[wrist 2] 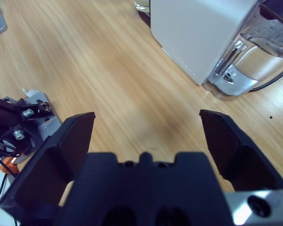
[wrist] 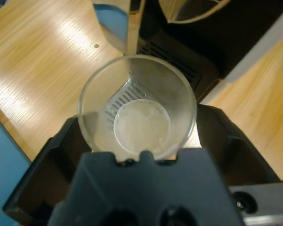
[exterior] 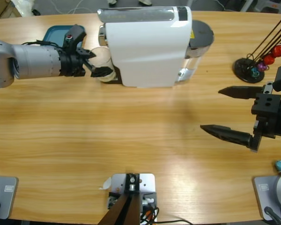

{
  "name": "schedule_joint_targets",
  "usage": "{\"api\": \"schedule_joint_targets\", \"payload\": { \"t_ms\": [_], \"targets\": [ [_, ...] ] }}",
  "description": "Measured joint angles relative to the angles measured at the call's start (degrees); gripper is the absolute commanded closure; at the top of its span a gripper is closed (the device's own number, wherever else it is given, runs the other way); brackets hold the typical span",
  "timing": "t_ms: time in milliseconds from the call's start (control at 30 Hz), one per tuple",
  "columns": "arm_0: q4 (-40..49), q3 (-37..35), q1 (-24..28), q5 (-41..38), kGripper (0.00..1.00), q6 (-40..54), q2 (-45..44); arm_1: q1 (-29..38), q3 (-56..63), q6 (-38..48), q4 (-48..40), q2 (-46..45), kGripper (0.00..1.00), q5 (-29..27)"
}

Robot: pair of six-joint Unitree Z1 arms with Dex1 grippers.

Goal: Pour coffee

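1 clear plastic cup [wrist: 137, 108] sits between the 2 black fingers [wrist: 228, 141] of the left gripper [exterior: 96, 63], which grasp it at the front of the white box-shaped coffee machine [exterior: 147, 47]. In the left wrist view the cup stands over the machine's slotted drip grille [wrist: 122, 96], and its bottom shows only a pale, cloudy film. The left arm [exterior: 33, 61] reaches in from the left edge of the high view, level with the machine's lower front. Behind that gripper a blue tray [exterior: 56, 33] lies on the wooden worktop [exterior: 131, 136]. A transparent water tank [wrist 2: 257, 61] is fitted to the machine's far side. The right gripper [exterior: 225, 110] is well apart from the machine, over bare worktop, with its fingers [wrist 2: 226, 141] spread wide and nothing between them. Near the right edge a black wire stand [exterior: 253, 65] carries several coloured capsules [exterior: 269, 58].
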Motion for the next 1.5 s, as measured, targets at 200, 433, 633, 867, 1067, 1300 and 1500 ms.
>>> {"api": "schedule_joint_targets", "payload": {
  "t_ms": [200,433,633,867,1067,1300,1500],
  "targets": [
    [0.0,-1.0,0.8,-1.0,0.862,0.9,1.5,0.0,0.0,0.0,0.0,0.0,0.000,0.0],
    [0.0,-1.0,1.6,-2.1,0.869,1.4,1.6,0.0,0.0,0.0,0.0,0.0,0.000,0.0],
    [0.0,-0.5,1.7,-2.4,0.869,2.6,1.3,0.0,0.0,0.0,0.0,0.0,0.000,0.0],
    [5.2,1.9,5.7,2.8,0.865,3.0,-6.1,0.0,0.0,0.0,0.0,0.0,0.000,0.0],
    [7.7,1.0,15.6,3.9,0.860,1.0,-9.8,0.0,0.0,0.0,0.0,0.0,0.000,0.0],
    [5.9,-4.1,23.5,3.9,0.836,-4.3,-4.9,0.0,0.0,0.0,0.0,0.0,0.000,0.0],
    [5.5,-6.4,26.9,3.3,0.763,-5.5,0.8,0.0,0.0,0.0,0.0,0.0,0.000,0.0]
  ]
}}
